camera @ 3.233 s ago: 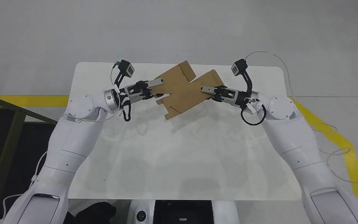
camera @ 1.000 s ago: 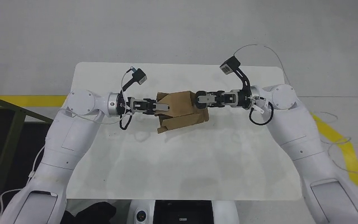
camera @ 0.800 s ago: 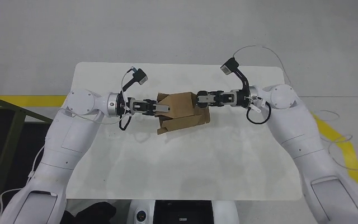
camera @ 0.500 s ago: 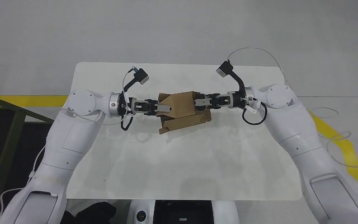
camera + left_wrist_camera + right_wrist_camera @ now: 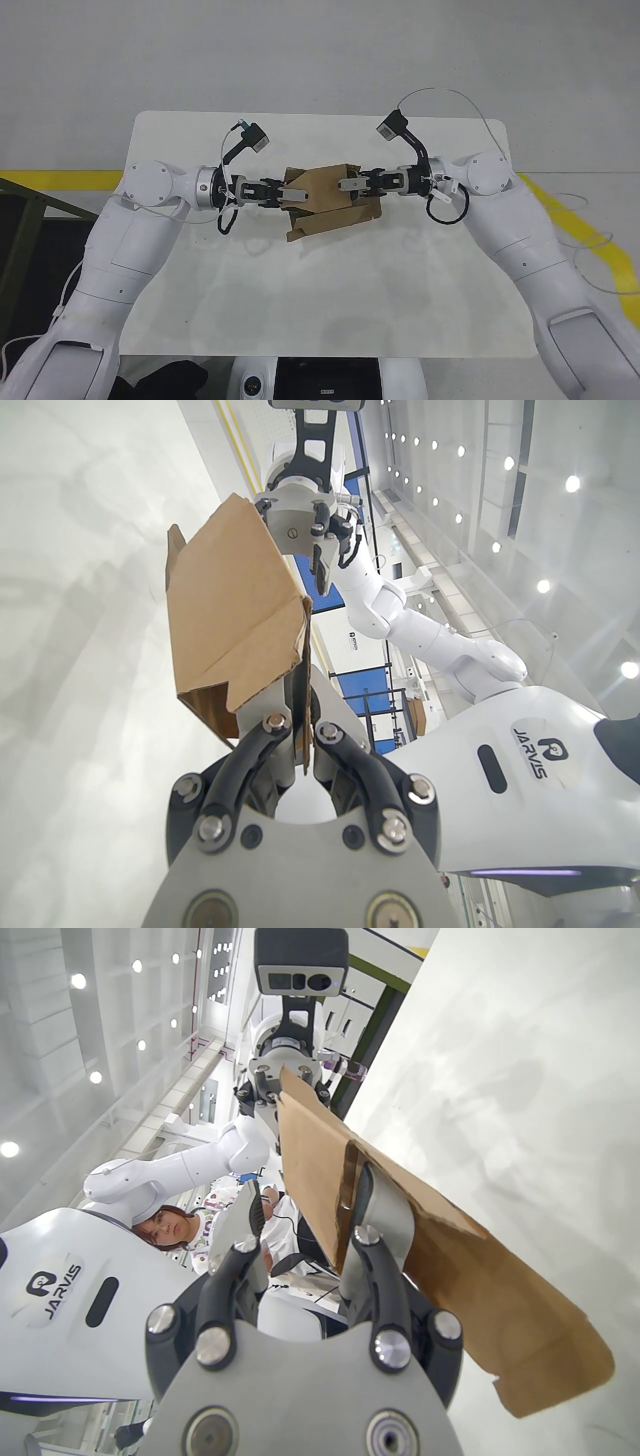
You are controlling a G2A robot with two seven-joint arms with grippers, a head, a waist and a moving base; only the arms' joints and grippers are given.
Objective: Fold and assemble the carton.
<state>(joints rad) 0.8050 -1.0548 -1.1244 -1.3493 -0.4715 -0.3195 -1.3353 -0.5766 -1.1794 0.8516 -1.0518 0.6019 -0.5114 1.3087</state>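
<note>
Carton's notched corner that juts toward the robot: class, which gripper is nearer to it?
Left. The left gripper is clamped on the carton edge right beside that corner; the right gripper sits open at the carton's opposite end.

Carton [image 5: 330, 198]: located over the far middle of the table [image 5: 330, 310], between the two arms, well in from every table edge. Its underside is clear of the table.

Left gripper [image 5: 292, 190]: positioned at the carton's left end, its fingers pressed together on a panel edge.

Right gripper [image 5: 350, 184]: positioned at the carton's right end, towards the far side. Its jaws stand apart, with one finger [image 5: 380, 1208] against a carton panel and the other beside the carton, not touching.
</note>
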